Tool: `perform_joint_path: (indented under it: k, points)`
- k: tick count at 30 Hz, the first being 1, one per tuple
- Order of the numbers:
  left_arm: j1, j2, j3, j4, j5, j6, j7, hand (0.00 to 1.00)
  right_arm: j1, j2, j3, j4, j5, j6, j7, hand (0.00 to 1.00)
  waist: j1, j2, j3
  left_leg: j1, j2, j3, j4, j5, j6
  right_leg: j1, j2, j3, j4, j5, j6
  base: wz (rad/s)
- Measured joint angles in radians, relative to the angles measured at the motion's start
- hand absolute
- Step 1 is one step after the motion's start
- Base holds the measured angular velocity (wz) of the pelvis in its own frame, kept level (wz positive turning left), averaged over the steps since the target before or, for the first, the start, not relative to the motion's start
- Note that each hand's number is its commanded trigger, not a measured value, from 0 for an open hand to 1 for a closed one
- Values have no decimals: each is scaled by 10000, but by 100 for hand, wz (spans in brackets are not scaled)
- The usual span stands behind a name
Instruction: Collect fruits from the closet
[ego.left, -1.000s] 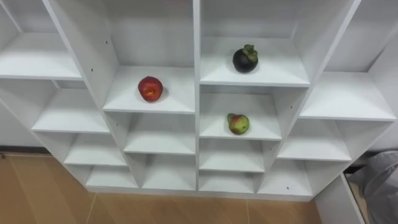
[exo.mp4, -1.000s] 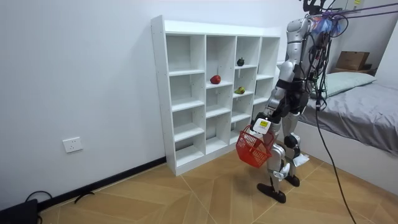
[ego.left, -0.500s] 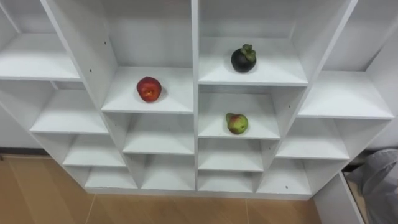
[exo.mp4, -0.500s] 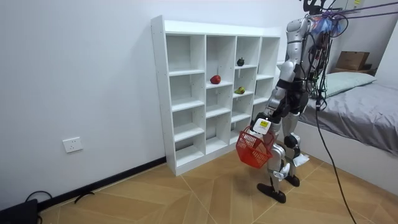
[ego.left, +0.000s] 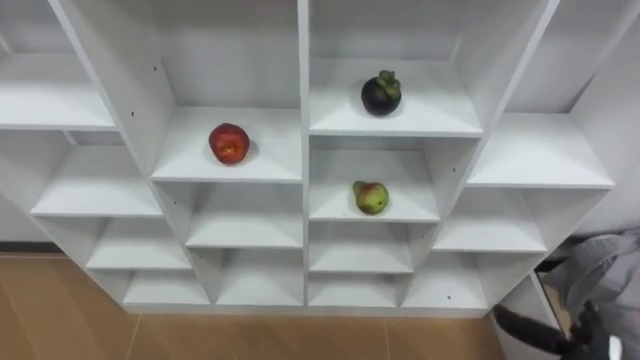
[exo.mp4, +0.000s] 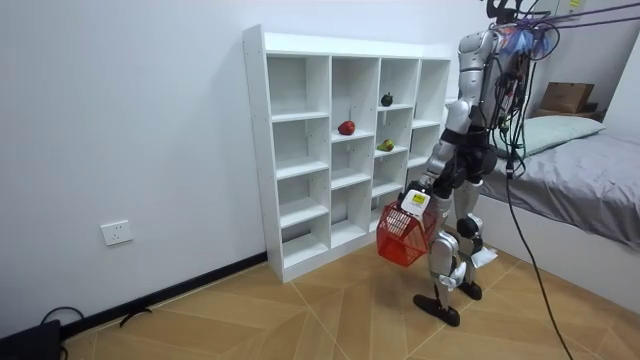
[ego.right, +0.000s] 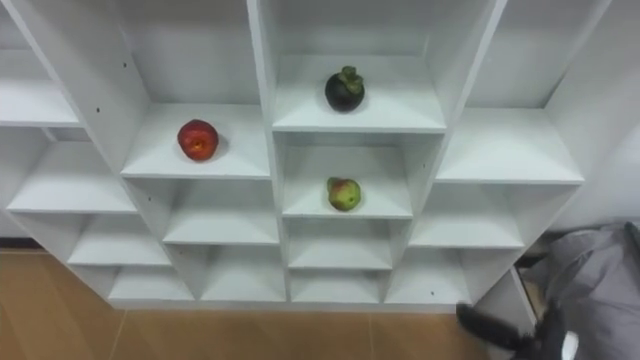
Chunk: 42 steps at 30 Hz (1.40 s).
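Three fruits lie in the white closet (ego.left: 538, 152) in front of me. A red apple (ego.left: 229, 143) sits in a middle-left cubby. A dark mangosteen (ego.left: 381, 93) lies one column to its right and slightly higher. In the cubby below that is a green-red fruit (ego.left: 370, 197). My right hand (ego.left: 545, 333) shows at the lower right, low and well short of the shelves, its dark fingers stretched out and holding nothing. In the room view my left hand (exo.mp4: 413, 199) is shut on the handle of a red basket (exo.mp4: 402, 237), which hangs at knee height beside the closet.
The other cubbies hold nothing. Wooden floor (ego.left: 60, 310) runs under the closet. A grey bed (exo.mp4: 590, 190) stands close behind me at the room view's right, and its cover (ego.left: 610, 285) shows at the lower right of the eye view.
The eye view has shifted a little to the right. My right hand has come into view at the lower right. The basket has barely moved.
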Motion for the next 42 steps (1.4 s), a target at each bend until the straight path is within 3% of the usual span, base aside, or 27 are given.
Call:
perform_joint_path:
  k: [6, 12, 17, 30, 34, 39, 42]
  points:
    - [-41, 6, -57, 32, 311, 1, 9, 100, 8, -1, 239, -2093, -1326, -58, -912, 0, -16, -49, -35, -21, -4, -12, -31, 1, 1, -51, -6, -26, 5, 2, 0, 0]
    - [-202, -21, -132, 195, 370, 1, -1, 100, -26, -13, 320, -4083, -2791, -90, -914, 0, 168, -129, 46, -18, -2, -14, -29, 1, 1, 21, -5, -33, -9, 2, 0, 0]
    - [-311, 6, -385, 365, 351, -19, -67, 100, -82, -46, 770, -5234, -3765, -305, -748, 0, 211, -152, 38, -76, -2, -74, -39, 0, 1, 32, -8, -95, -18, 2, 0, 3]
    - [-412, 1, -384, 700, 375, -37, -301, 100, -804, -108, 1570, -6286, -4368, -315, 166, 0, 604, -92, 31, -115, 11, -81, -48, 0, 1, -27, -4, -139, 33, 27, -25, 0]
    - [-381, -4, -375, 801, 506, -54, -441, 100, -1011, -118, 1739, -6394, -5229, -320, 306, 0, 722, -120, 11, -170, 9, -92, -15, 3, 3, -117, -8, -135, 64, 34, -32, 0]
    - [-423, -2, -387, 811, 777, -54, -447, 100, -1248, -518, 2347, -6568, -6199, -291, 1012, 0, 924, -195, 4, -345, 16, -122, 2, 4, 4, -261, -9, -149, 147, 34, -32, 0]
    - [-461, 1, -386, 820, 775, -49, -455, 100, -1691, -531, 2477, -6577, -6221, -146, 1282, 0, 977, -275, 10, -372, 15, -125, 6, 11, 9, -280, -16, -170, 152, 34, -33, 0]
